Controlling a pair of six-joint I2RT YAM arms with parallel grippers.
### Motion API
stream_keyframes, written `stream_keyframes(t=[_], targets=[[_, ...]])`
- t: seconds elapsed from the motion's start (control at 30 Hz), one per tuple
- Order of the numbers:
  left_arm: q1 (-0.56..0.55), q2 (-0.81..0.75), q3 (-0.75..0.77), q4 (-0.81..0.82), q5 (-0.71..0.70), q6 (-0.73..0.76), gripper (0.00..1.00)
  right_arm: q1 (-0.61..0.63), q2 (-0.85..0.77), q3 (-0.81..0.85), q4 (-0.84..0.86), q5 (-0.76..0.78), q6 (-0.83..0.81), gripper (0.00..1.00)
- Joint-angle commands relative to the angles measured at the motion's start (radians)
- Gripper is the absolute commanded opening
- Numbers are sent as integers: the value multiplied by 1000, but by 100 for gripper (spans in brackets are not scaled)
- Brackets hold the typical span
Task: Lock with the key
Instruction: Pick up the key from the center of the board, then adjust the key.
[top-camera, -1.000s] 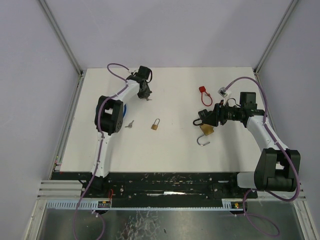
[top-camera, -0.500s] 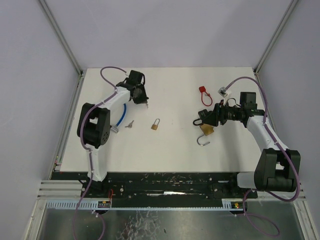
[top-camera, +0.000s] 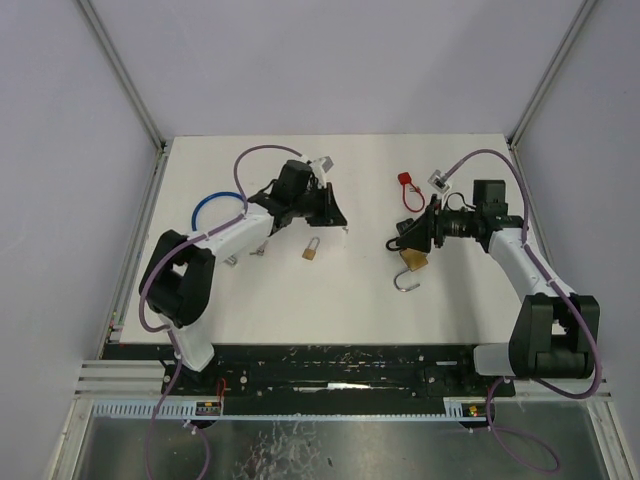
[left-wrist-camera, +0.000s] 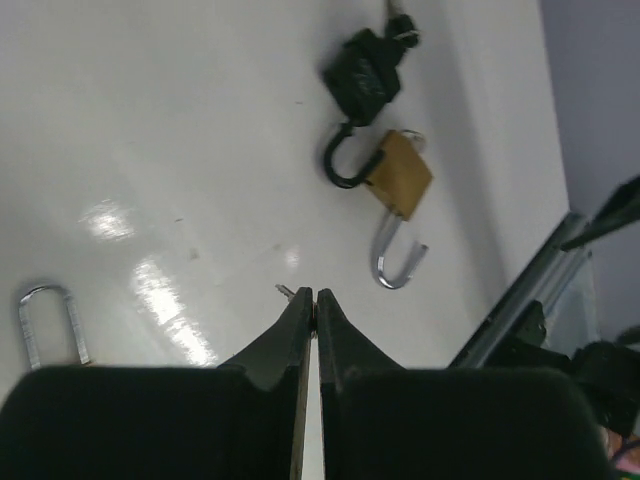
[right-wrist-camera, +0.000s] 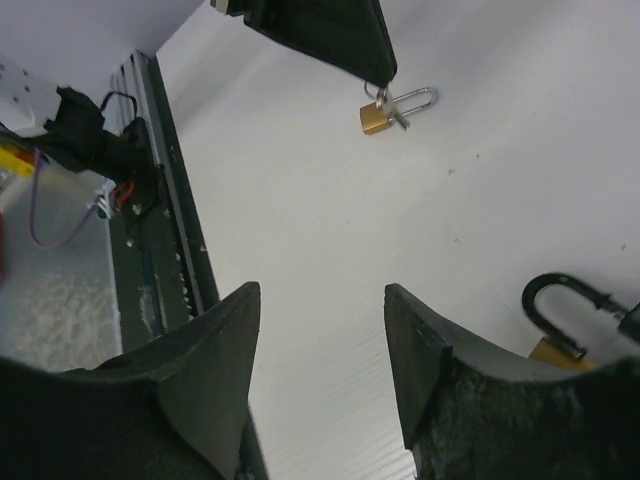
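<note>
On the white table (top-camera: 350, 300) — two arms, three padlocks, key held in the left gripper.
Left gripper (left-wrist-camera: 312, 298): fingers pressed together, a small metal key (left-wrist-camera: 285, 292) pinched at their tips and sticking out to one side; it hangs over mid-table, near the small padlock (top-camera: 312, 251), a brass one lying flat with its shackle shut. Right gripper (right-wrist-camera: 322, 295): fingers spread, nothing between them, high over the table's right half, just beside the black padlock (left-wrist-camera: 365, 72). Open padlock (top-camera: 412, 262) — brass body, silver shackle swung out — lies flat next to the black one, on its near side, well apart from the key. Loose key (top-camera: 258, 250): on the table left of the small padlock. Red tag (top-camera: 405, 181): toward the far edge, beyond the right gripper.
</note>
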Motion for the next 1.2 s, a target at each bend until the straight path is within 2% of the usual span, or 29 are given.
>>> stream_keyframes(t=[0.0,0.17,0.23,0.3,0.4,0.53,0.63,0.9,1.17], targets=[[-48,-24,-4,155,178,54,0,23,50,129,-195,-102,-363,60],[-90,-38,-3,174,252,129,0,27,108,274,-629,-118,-1063,65],[-112,-50,-4,180,256,157,0,32,114,292,-690,-115,-1204,65],[-127,-56,-7,196,268,167,0,47,105,274,-662,-106,-1240,64],[-144,-63,-16,219,291,168,0,89,72,218,-533,-54,-1210,62],[-159,-74,-14,232,317,176,0,118,38,164,-338,29,-1015,56],[-163,-82,-10,256,334,164,0,125,8,139,-266,65,-953,55],[-164,-100,-1,301,368,128,0,171,-102,15,-149,30,-898,52],[-167,-118,-19,345,388,99,0,193,-189,-124,233,98,-568,47]])
